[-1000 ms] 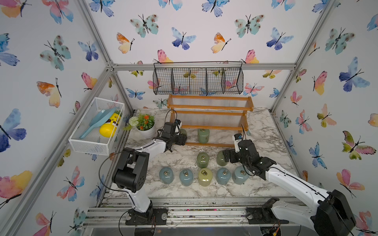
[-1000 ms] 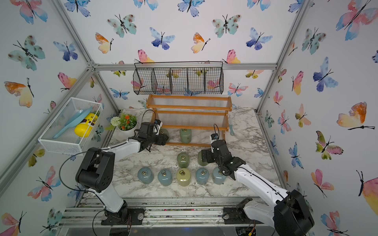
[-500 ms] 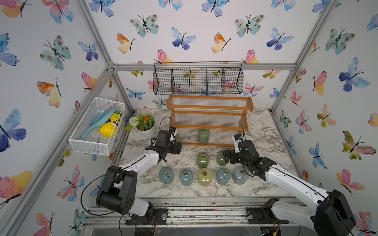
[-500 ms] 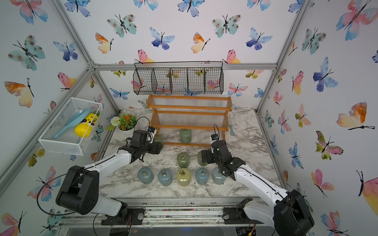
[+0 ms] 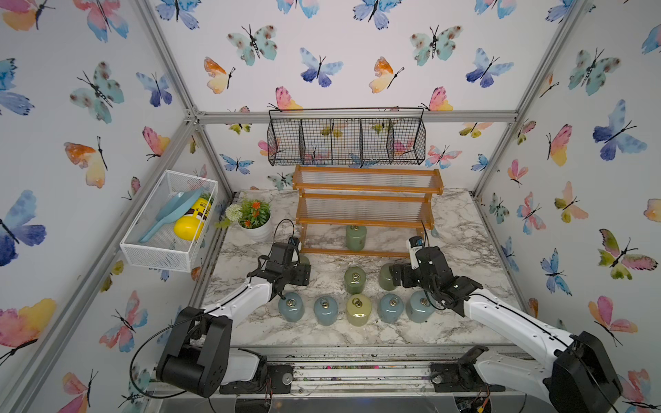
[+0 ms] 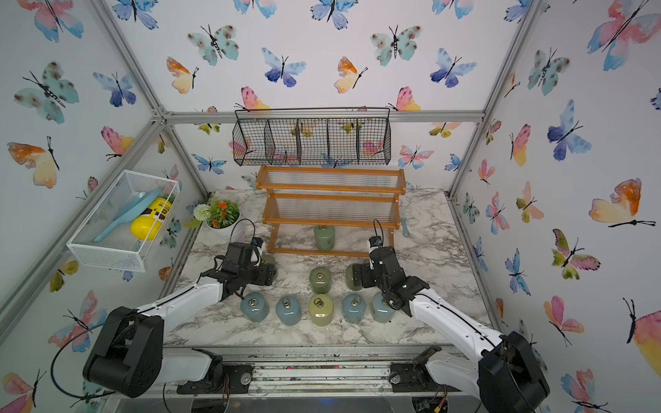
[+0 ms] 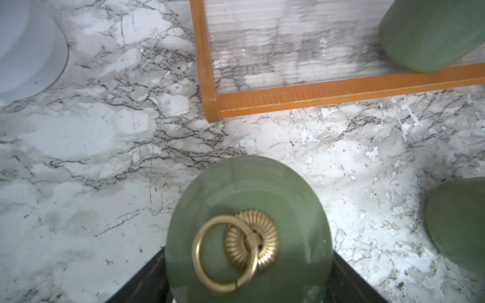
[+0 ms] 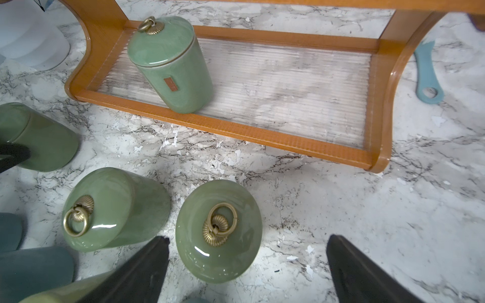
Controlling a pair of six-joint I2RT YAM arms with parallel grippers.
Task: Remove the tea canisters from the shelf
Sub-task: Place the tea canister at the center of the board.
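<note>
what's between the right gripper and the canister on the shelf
In the right wrist view, a sage green canister stands at the open right gripper's tips; past it, bare marble and the shelf's front rail before the shelved canister.

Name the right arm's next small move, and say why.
Probably steer the right gripper toward the green canister on the bottom tier of the shelf: its fingers stand open, gripping nothing, and that is the only canister on the shelf.

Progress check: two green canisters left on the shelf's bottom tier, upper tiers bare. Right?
No: only one green canister is on the shelf's bottom tier. Both top views show it, and the right wrist view too. The upper tiers are bare.
</note>
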